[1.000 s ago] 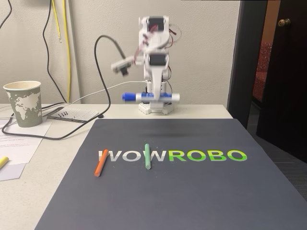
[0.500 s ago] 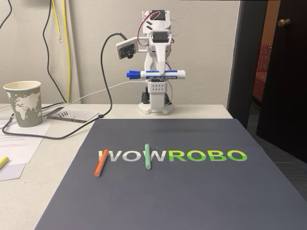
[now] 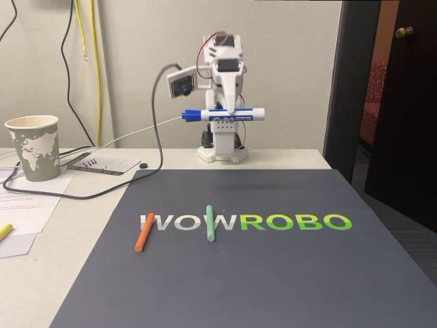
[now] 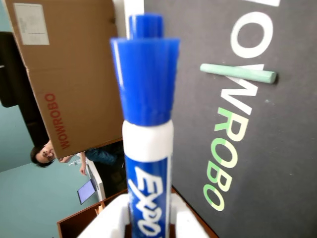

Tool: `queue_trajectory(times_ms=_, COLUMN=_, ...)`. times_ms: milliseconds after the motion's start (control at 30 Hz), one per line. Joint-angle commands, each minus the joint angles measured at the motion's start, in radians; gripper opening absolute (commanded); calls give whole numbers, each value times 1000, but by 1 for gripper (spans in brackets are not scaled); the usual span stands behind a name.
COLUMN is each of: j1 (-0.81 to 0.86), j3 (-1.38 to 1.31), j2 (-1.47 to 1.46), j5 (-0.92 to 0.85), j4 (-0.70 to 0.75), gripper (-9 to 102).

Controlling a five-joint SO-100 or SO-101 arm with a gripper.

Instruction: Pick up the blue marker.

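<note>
Fixed view showed the gripper point(image 3: 230, 111) clamped on the marker point(image 3: 222, 114), which I held level in the air above the mat's point(image 3: 273, 273) far edge, near the arm's base. Wrist view put the white fingers point(image 4: 111, 218) on the barrel, blue cap outward. I judged the main risk to be slippage: the round barrel could rotate or slide out, dropping near the green stick point(image 3: 209, 223) or orange stick point(image 3: 143, 231).

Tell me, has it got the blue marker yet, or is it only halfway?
It looks done. The gripper is clamped on the blue marker, holding it level and high above the dark mat. The orange stick and green stick lie untouched on the mat. Nothing obvious remains except keeping hold.
</note>
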Motion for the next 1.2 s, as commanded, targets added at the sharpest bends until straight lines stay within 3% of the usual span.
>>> queue_trajectory(times_ms=0, j1=8, j3=6, j2=37, j5=0, j4=-15, gripper=5)
queue_trajectory(times_ms=1167, j1=-34, j3=12, j2=89, j5=-12, j4=-9, gripper=5)
